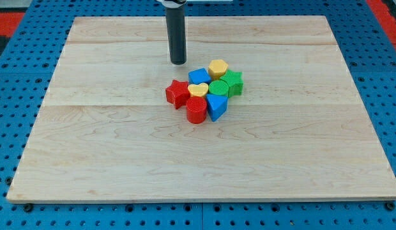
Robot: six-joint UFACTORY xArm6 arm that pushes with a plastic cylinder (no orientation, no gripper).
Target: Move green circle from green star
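No jaws, just a rod. Tip (pixel 178 62) rests at the cluster's upper left, clear of blocks. Green circle (pixel 218 87) touches green star (pixel 234 82), hemmed by yellow heart (pixel 198 90) and blue block (pixel 216 105); likely needs routing round.

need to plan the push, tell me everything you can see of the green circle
The green circle is a short, round, bright green cylinder that looks like ridged plastic, standing flat on the wooden board in the middle of the cluster. The green star presses against it on the view's right, the yellow heart on its left, the yellow hexagon just above and a blue block below. My tip stands apart, up and to the view's left.
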